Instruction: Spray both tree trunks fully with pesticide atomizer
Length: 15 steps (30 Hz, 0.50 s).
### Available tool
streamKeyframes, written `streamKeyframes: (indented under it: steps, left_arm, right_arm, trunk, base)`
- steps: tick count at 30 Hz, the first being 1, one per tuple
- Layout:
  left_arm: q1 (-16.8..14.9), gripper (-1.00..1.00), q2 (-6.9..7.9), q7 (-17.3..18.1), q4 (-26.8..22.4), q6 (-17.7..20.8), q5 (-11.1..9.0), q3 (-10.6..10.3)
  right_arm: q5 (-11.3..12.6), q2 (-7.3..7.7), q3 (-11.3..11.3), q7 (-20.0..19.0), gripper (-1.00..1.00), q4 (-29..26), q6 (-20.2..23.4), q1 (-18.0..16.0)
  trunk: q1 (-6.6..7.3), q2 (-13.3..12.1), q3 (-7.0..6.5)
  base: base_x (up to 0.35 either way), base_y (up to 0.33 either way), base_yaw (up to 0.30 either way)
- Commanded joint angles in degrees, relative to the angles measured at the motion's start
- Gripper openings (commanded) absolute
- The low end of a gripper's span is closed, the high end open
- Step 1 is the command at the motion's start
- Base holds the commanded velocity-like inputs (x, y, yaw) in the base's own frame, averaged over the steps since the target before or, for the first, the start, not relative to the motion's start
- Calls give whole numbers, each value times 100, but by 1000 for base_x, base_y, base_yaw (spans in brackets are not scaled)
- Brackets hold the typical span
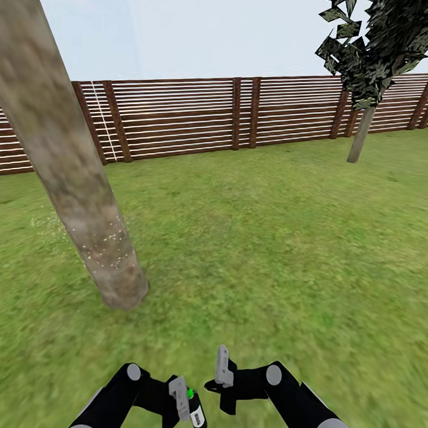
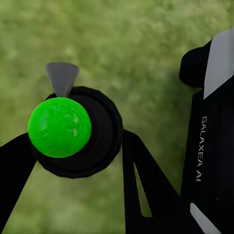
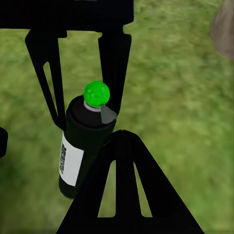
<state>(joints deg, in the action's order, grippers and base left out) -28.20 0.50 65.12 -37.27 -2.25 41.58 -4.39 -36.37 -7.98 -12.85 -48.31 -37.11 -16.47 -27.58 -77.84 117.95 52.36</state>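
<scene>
Low centre of head frame: left gripper [image 1: 185, 399] clamped on black pesticide atomizer [image 1: 196, 414], green cap up. Right gripper [image 1: 222, 369] beside it, closed. Speckled tree trunk [image 1: 82, 201] at left on grass [image 1: 271, 249].

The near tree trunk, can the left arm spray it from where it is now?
Probably yes: the left gripper holds the atomizer, and only open grass lies between it and the near tree trunk ahead.

tree trunk [image 1: 69, 177] front-left; fence [image 1: 234, 113] behind lawn [image 1: 271, 236].
</scene>
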Motion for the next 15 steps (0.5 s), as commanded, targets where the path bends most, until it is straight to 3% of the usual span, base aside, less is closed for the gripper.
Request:
streamKeyframes:
  steps: [1,5,15]
  left_arm:
    - [-2,-100,0,9,-10,-87,16,-12]
    - [-2,-100,-4,9,-8,-250,-127,-9]
    - [15,-100,-15,-44,-2,-266,-142,8]
  right_arm:
    - [-53,-2,9,-3,-100,-6,-32,-2]
    - [-53,-2,11,-3,-100,-7,-32,-2]
    - [-54,-2,9,-3,-100,-7,-32,-2]
  trunk:
    - [1,2,5]
    - [1,2,5]
    - [1,2,5]
  base:
    - [0,0,0]
    - [0,0,0]
    - [0,0,0]
